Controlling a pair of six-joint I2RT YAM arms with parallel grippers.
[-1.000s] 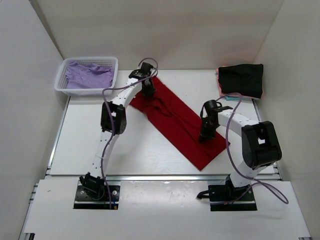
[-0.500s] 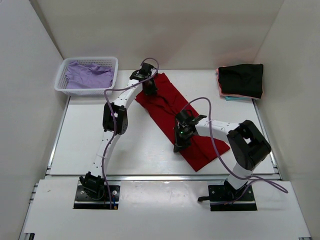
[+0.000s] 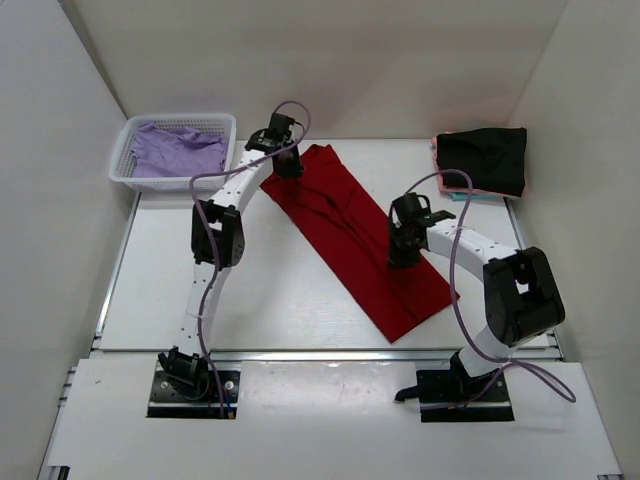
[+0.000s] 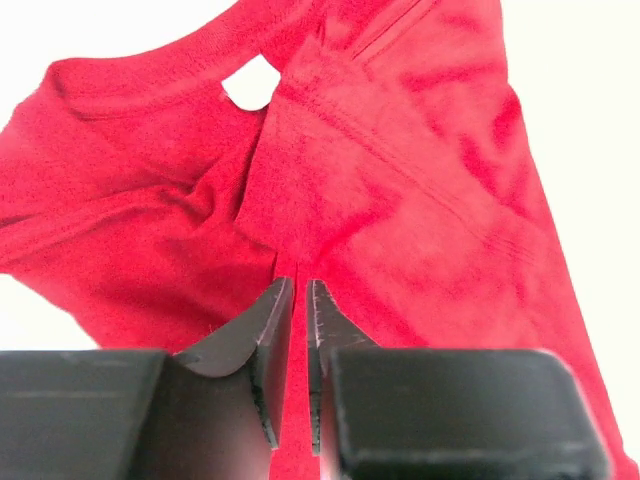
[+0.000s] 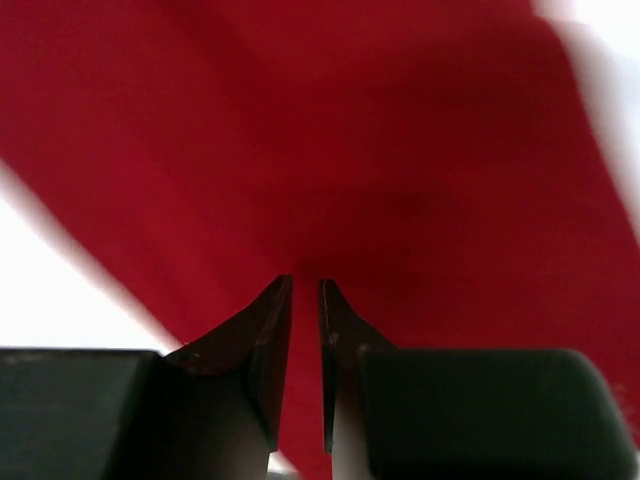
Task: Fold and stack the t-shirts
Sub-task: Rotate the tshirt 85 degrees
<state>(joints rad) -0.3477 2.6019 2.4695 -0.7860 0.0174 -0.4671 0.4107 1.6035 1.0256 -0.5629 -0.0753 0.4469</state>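
The deep red t-shirt (image 3: 345, 215) lies as a long diagonal strip across the table, collar end far left and hem end near right. My left gripper (image 3: 289, 168) is at the collar end, its jaws slightly open above the red cloth (image 4: 400, 150) in the left wrist view (image 4: 298, 285). My right gripper (image 3: 398, 258) sits low over the shirt's lower half with its jaws nearly together; its wrist view (image 5: 305, 285) is blurred and shows mostly red cloth (image 5: 350, 130). A lavender t-shirt (image 3: 178, 150) lies in the basket. A folded black t-shirt (image 3: 482, 158) tops a stack at the far right.
The white lattice basket (image 3: 180, 120) stands at the far left corner. Under the black shirt, pink (image 3: 440, 178) and teal (image 3: 460, 197) edges show. White walls close in the table on the left, back and right.
My right gripper swept left across the shirt to its left edge, then came back toward the middle. My left gripper shifted a little up and toward the back, and the red shirt lies smoother.
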